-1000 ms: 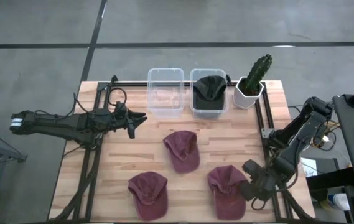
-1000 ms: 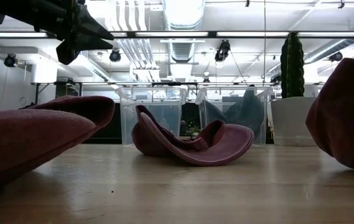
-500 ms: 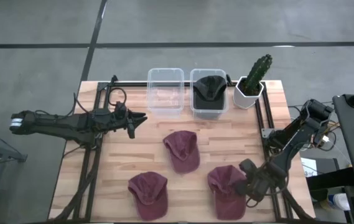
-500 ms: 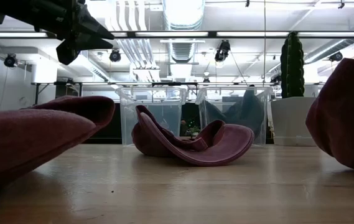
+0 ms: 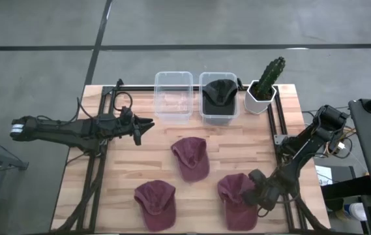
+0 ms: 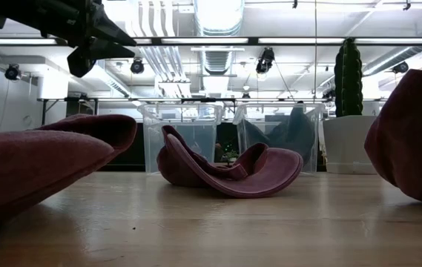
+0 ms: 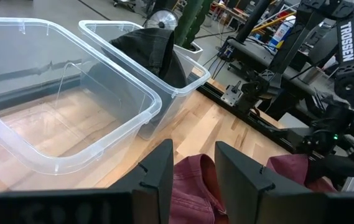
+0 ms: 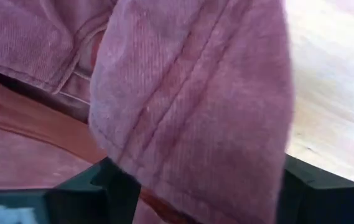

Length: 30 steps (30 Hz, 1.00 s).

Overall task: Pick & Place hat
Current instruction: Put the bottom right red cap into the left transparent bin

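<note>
Three maroon hats lie upside down on the wooden table: one in the middle (image 5: pixel 190 157), one near-left (image 5: pixel 156 203), one near-right (image 5: pixel 236 199). A black hat (image 5: pixel 219 93) sits in the right clear bin. My right gripper (image 5: pixel 255 194) is open, low at the near-right hat's right edge; in its wrist view a raised fold of the hat (image 8: pixel 195 93) fills the space between its fingers. My left gripper (image 5: pixel 145 124) is open and hovers above the table's left half, in front of the empty left clear bin (image 5: pixel 173 96); it also shows high in the low view (image 6: pixel 92 37). My right gripper comes at the near-right hat low, from the table's right side, one finger (image 8: pixel 96 183) on each side of the hat's raised edge (image 8: pixel 164 143). Whether the fingers touch the cloth I cannot tell. The hat lies on the table.
A cactus in a white pot (image 5: pixel 263 88) stands at the far right corner, beside the bin with the black hat (image 5: pixel 219 114). Black frame rails (image 5: pixel 278 124) run along the table's left and right sides. Bare wood shows between the hats and the bins.
My right gripper has moved toward the table's left, sliding in low to the near-right hat's right edge. The hats have stayed where they were.
</note>
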Motion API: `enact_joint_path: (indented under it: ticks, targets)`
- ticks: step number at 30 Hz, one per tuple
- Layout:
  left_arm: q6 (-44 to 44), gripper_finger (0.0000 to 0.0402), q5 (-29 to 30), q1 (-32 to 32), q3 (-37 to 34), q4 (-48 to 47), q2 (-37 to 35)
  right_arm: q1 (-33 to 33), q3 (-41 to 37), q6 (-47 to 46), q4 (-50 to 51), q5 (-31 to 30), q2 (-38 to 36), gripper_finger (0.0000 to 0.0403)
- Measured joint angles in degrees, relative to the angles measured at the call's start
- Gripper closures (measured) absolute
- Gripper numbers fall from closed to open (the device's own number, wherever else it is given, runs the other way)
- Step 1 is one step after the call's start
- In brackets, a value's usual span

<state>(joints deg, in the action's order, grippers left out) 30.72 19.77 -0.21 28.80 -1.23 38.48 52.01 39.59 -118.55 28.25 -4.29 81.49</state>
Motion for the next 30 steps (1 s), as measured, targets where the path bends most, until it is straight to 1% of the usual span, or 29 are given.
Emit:
enact_joint_path:
  ticks: [3, 6, 9, 15, 16, 20, 24, 27, 30]
  targets:
    - [0.0, 0.0291, -0.1, 0.0, 0.0, 0.0, 0.0, 0.0, -1.6, -1.4, -2.8, 0.0, 0.0, 0.0191]
    - [0.0, 0.0291, -0.3, 0.0, 0.0, 0.0, 0.0, 0.0, -2.8, -3.2, -4.6, 0.0, 0.0, 0.0228]
    - [0.0, 0.0291, -0.4, 0.0, 0.0, 0.0, 0.0, 0.0, -3.1, -4.5, -5.2, 0.0, 0.0, 0.0273]
    - [0.0, 0.0291, -0.6, 0.0, 0.0, 0.3, 0.0, 0.0, -2.7, -4.9, -5.3, -0.1, 0.0, 0.0376]
    - [0.1, 0.0291, -0.8, 0.0, 0.0, 0.4, 0.0, 0.0, -2.5, -4.9, -5.4, -0.2, 0.0, 0.0385]
    - [1.2, 0.0291, -1.4, 0.0, 0.0, 0.6, 0.0, 0.0, -2.2, -4.9, -7.2, -0.3, -1.0, 0.0393]
    - [2.2, 0.0291, -4.3, 0.0, 0.0, 0.8, 0.0, 0.0, -0.8, -4.1, -7.7, -1.4, -3.1, 0.0394]
    - [3.5, 0.0291, -6.8, 0.0, 0.0, 1.5, 0.0, 0.0, 0.3, -3.9, -7.6, -6.6, -5.7, 0.0394]
    - [4.9, 0.0291, -9.7, 0.0, 0.0, 2.4, 0.2, -0.1, 1.5, -3.0, -7.5, -15.5, -8.9, 0.0394]
